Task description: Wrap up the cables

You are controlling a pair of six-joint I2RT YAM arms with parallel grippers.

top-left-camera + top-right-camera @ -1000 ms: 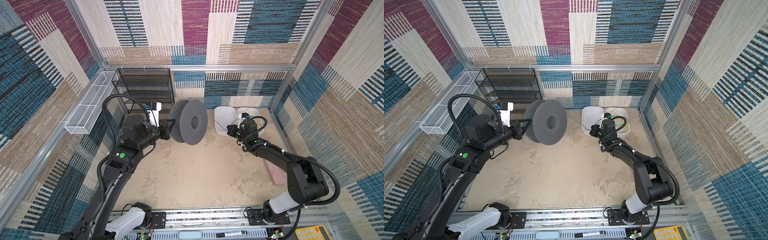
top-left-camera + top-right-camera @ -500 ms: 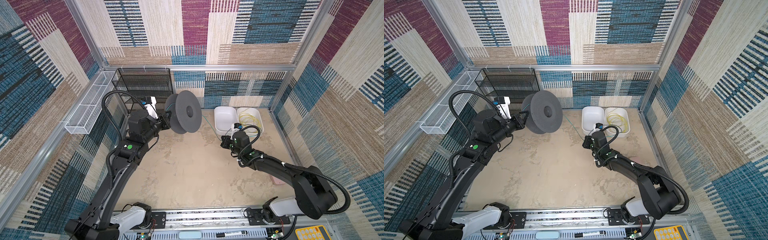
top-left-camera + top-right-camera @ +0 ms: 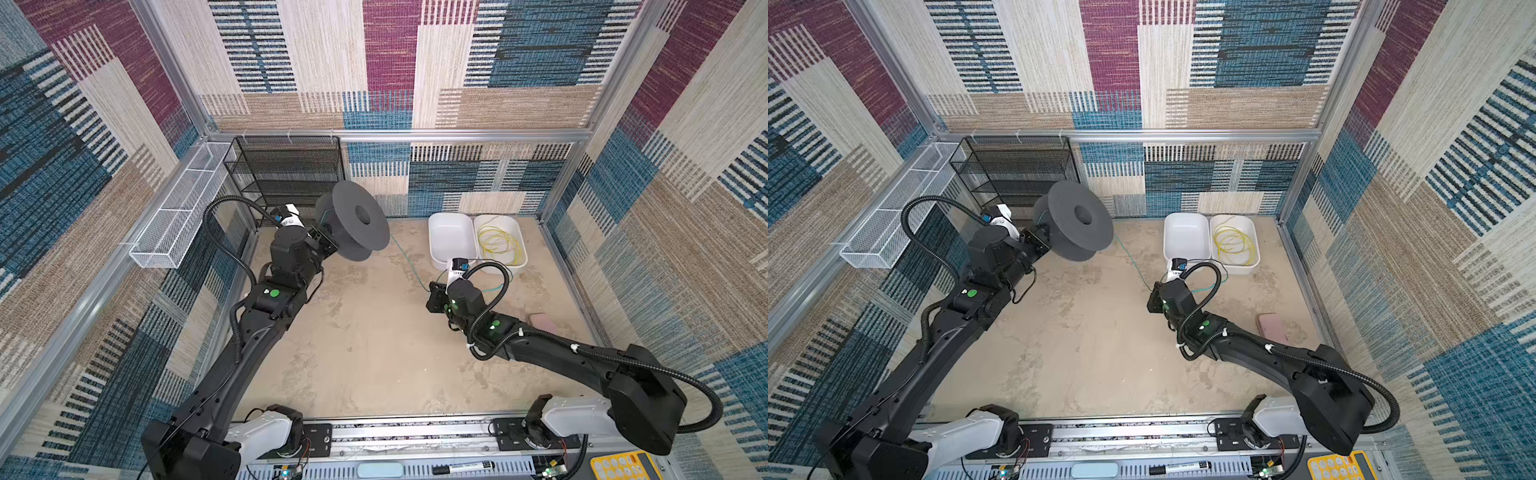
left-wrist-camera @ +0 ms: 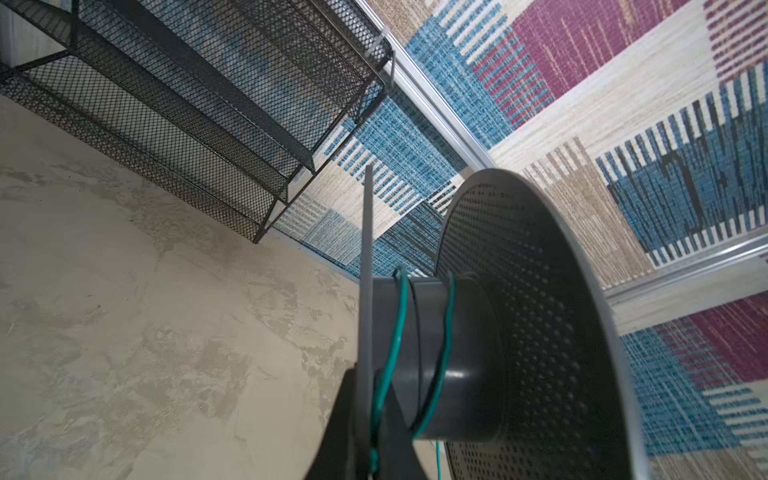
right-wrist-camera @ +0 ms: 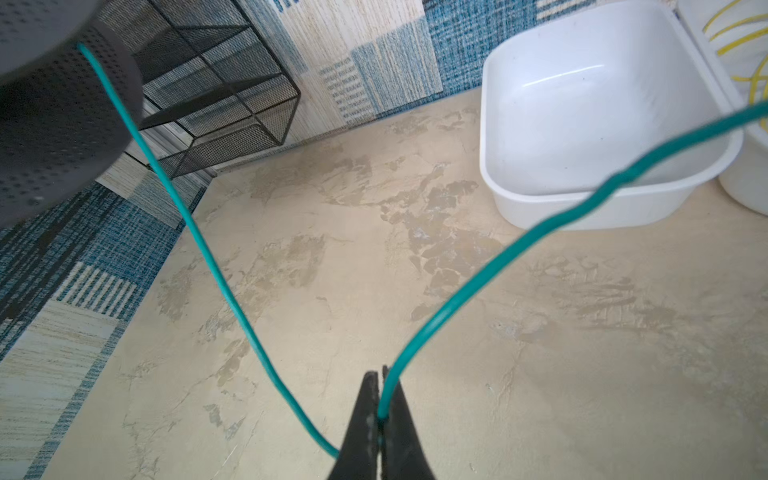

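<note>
1. The left arm (image 3: 249, 353) rose from the near rail and leaned forward, its wrist angled towards the back wall; its jaws were clenched on the rim of one flange of the grey spool (image 3: 359, 226), which hung above the bench (image 3: 365, 353) in front of the black mesh rack (image 3: 286, 174).
2. The right arm (image 3: 540, 353) stretched low over the bench towards the middle; its jaws were pinched tight on the teal-green cable (image 5: 208, 257).
3. That cable, with a few turns on the spool's hub, ran down from the hub to the right jaws, then bent back past the left white tub (image 5: 540, 199).
4. The yellow cable (image 3: 496, 245) lay in loose loops inside the right white tub (image 3: 523, 259); the two tubs stood side by side at the back.
</note>
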